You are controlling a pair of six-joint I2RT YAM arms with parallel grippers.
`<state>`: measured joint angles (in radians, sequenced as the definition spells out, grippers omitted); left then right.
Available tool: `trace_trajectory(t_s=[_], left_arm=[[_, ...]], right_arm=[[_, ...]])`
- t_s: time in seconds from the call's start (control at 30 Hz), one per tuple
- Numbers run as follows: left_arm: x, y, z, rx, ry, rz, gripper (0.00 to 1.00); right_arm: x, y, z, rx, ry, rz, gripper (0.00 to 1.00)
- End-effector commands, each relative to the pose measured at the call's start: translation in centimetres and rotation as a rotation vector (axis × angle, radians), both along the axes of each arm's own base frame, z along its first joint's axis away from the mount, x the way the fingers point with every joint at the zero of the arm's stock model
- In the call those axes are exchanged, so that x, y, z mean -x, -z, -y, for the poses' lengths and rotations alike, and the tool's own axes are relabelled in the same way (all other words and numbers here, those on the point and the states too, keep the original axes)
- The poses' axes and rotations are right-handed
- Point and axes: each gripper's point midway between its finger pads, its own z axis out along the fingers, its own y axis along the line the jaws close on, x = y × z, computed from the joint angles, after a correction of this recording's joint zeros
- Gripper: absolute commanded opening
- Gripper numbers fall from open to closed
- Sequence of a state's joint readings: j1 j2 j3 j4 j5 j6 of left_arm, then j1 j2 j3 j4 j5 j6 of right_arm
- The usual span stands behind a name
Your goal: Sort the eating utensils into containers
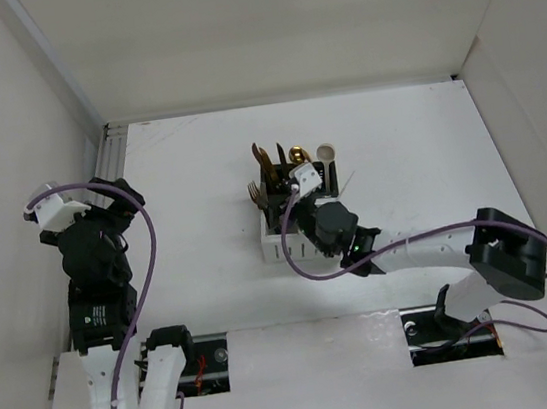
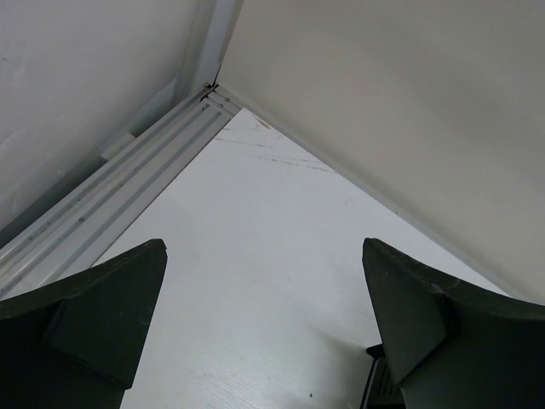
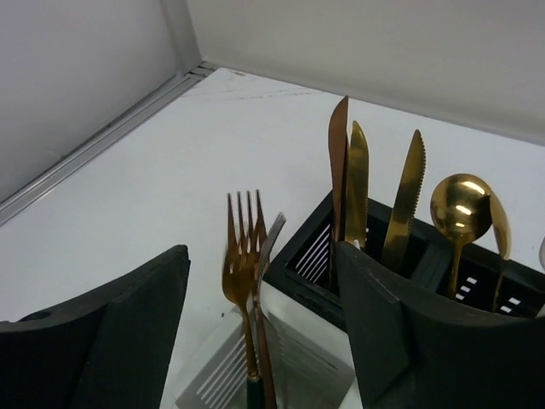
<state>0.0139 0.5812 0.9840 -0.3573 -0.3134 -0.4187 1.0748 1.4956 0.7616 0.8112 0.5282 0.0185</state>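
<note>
The right jaws are held over the bins (image 1: 275,246) near the middle of the table (image 1: 179,177). They are seen parted, and nothing is gripped by them. Between the right fingers (image 3: 94,341), two gold forks (image 3: 245,264) are stood tines up in a white bin (image 3: 298,336); neither finger is touched by them. One fork is slightly blurred. In the black bin (image 3: 308,247) just behind it, three knives (image 3: 358,183) are stood blades up. Further right, a gold spoon (image 3: 460,209) is stood bowl up in a black slotted bin; whether it is the same compartment cannot be told. In the top view, a cream spoon (image 1: 326,152) is seen upright at the far right corner of the block.

The left jaws are held wide open and empty at the left side of the table, well apart from the bins. Between the left fingers (image 2: 102,315), bare table, the far left corner of the walls (image 2: 383,102) and a bit of a black bin are seen.
</note>
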Motion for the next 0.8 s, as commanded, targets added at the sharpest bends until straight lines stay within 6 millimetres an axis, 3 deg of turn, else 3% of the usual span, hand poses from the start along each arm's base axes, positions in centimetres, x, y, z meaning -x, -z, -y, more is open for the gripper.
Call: trace_trajectory(t_s=[0.0, 0.03, 0.17, 0.2, 0.23, 0.27, 0.3, 0.33, 0.37, 0.4, 0.43, 0.47, 0.5, 0.6, 0.63, 0.67, 0.73, 0.77], left_arm=[[-0.1, -1.3, 0.4, 0.007, 0.02, 0.043, 0.99], [-0.1, -1.3, 0.4, 0.007, 0.02, 0.043, 0.99], [-0.2, -1.3, 0.6, 0.016, 0.029, 0.046, 0.99], [-0.2, -1.3, 0.6, 0.016, 0.029, 0.046, 0.99], [-0.2, -1.3, 0.5, 0.006, 0.029, 0.042, 0.99], [-0.2, -1.5, 0.4, 0.005, 0.02, 0.051, 0.99], [-0.2, -1.5, 0.4, 0.005, 0.02, 0.051, 0.99], [-0.3, -1.1, 0.4, 0.005, 0.02, 0.041, 0.99], [-0.3, -1.3, 0.4, -0.004, 0.021, 0.046, 0.99], [-0.4, -0.9, 0.4, -0.003, 0.021, 0.037, 0.99], [-0.4, -0.9, 0.5, -0.003, 0.031, 0.037, 0.99], [-0.4, -0.9, 0.5, -0.003, 0.031, 0.037, 0.99], [-0.8, -0.2, 0.7, -0.001, 0.042, 0.019, 0.99], [-0.9, 0.3, 0.7, -0.001, 0.042, 0.007, 0.99], [-0.9, 0.3, 0.7, -0.001, 0.042, 0.007, 0.99], [-1.0, 0.8, 0.7, -0.009, 0.043, -0.006, 0.99], [-1.1, 1.2, 0.7, -0.018, 0.044, -0.013, 0.99], [-1.2, 1.9, 0.7, -0.017, 0.044, -0.029, 0.99]], right_arm=[[0.8, -4.6, 0.3, -0.111, -0.025, 0.041, 0.76], [1.0, -4.9, 0.6, -0.108, -0.025, 0.04, 0.78], [0.8, -9.7, 2.9, -0.136, 0.058, 0.042, 1.0], [0.5, -12.8, 3.5, -0.164, 0.091, 0.051, 1.0], [0.0, -14.0, 4.5, -0.146, 0.131, 0.039, 1.0], [-0.3, -11.8, 5.3, -0.006, 0.151, -0.048, 1.0], [-2.3, -15.1, 7.4, -0.03, 0.207, -0.06, 1.0], [-3.4, -14.7, 8.5, 0.009, 0.212, -0.114, 1.0], [-5.2, -12.7, 9.1, 0.046, 0.21, -0.212, 1.0], [-7.5, -11.1, 13.6, 0.107, 0.238, -0.362, 1.0], [-8.7, -9.3, 16.0, 0.128, 0.281, -0.465, 1.0], [-10.2, -5.9, 18.3, 0.155, 0.352, -0.603, 1.0], [-10.3, -3.5, 23.8, 0.196, 0.495, -0.738, 1.0], [-10.4, -3.3, 29.5, 0.133, 0.688, -0.796, 1.0], [-10.6, -3.7, 32.3, 0.075, 0.758, -0.781, 1.0], [-10.0, -2.5, 33.4, 0.045, 0.771, -0.803, 1.0], [-9.5, -4.4, 36.6, -0.096, 0.823, -0.719, 1.0], [-8.8, -2.8, 37.7, -0.098, 0.852, -0.739, 1.0]])
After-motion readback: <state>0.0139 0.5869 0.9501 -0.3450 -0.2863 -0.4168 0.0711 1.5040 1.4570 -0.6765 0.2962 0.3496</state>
